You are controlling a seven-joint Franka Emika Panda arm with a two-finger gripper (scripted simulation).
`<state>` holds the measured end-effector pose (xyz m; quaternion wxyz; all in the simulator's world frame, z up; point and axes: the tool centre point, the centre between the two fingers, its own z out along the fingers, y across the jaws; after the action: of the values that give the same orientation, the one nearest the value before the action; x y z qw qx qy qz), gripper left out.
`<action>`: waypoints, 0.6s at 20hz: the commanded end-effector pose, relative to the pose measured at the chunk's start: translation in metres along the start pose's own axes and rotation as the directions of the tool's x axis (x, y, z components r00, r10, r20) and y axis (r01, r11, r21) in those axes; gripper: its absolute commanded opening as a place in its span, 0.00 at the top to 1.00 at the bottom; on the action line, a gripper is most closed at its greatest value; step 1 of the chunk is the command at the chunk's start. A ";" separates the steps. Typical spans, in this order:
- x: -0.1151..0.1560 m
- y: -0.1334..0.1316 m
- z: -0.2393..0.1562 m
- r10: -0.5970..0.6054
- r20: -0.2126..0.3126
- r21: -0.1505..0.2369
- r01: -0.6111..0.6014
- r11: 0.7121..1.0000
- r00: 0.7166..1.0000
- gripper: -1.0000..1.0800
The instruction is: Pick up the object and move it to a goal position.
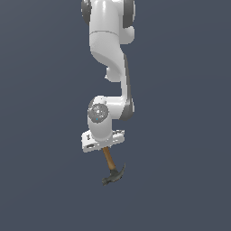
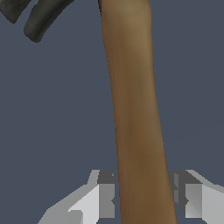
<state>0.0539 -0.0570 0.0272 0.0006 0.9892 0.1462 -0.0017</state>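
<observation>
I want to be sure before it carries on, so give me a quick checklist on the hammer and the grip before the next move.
1. Hammer in the claw: ok, the handle runs up into it.
2. Fingers on both sides of the handle: ok in the wrist view, though contact on one side is unclear.
3. Hammer lifted: cannot tell, no surface or shadow shows.
4. Hang: handle tilted slightly, head lowest.
5. Space around the hammer: ok, nothing else in view.
6. Goal position: cannot tell, no marker shows.
</observation>
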 end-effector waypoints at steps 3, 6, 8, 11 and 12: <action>-0.011 -0.014 -0.013 -0.001 -0.004 -0.001 0.001 1.000 1.000 1.00; -0.022 -0.027 -0.022 -0.001 -0.004 -0.001 0.001 1.000 1.000 1.00; -0.031 -0.037 -0.029 -0.001 -0.004 -0.001 0.001 1.000 1.000 1.00; -0.044 -0.053 -0.040 -0.001 -0.004 -0.001 0.001 1.000 1.000 1.00; -0.048 -0.058 -0.044 -0.002 -0.004 -0.001 0.002 1.000 1.000 1.00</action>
<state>-0.0013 -0.0209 0.0635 0.0004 0.9892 0.1468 -0.0019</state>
